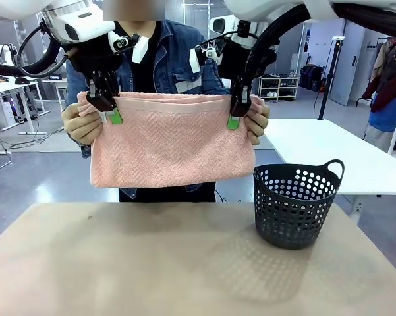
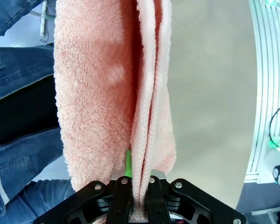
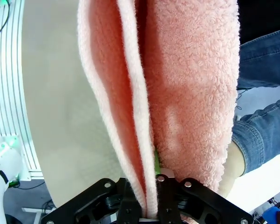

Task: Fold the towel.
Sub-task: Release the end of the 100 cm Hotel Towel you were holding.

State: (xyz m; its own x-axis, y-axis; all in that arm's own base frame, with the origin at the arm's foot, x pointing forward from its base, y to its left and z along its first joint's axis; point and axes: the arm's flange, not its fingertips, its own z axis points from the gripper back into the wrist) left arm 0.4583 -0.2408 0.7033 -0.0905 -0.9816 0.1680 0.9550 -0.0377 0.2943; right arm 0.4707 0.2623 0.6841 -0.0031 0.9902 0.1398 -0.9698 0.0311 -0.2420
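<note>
The salmon-pink towel hangs folded double in the air above the far side of the table, its top edge stretched level. My left gripper is shut on the towel's top left corner, and my right gripper is shut on the top right corner. A person behind the towel holds both upper corners too, one hand at the left and one hand at the right. In the left wrist view the towel runs up from between my shut fingers; the right wrist view shows the towel clamped the same way.
A dark perforated plastic basket stands on the right part of the beige table. The person in a denim jacket stands at the far edge. A white table lies behind to the right.
</note>
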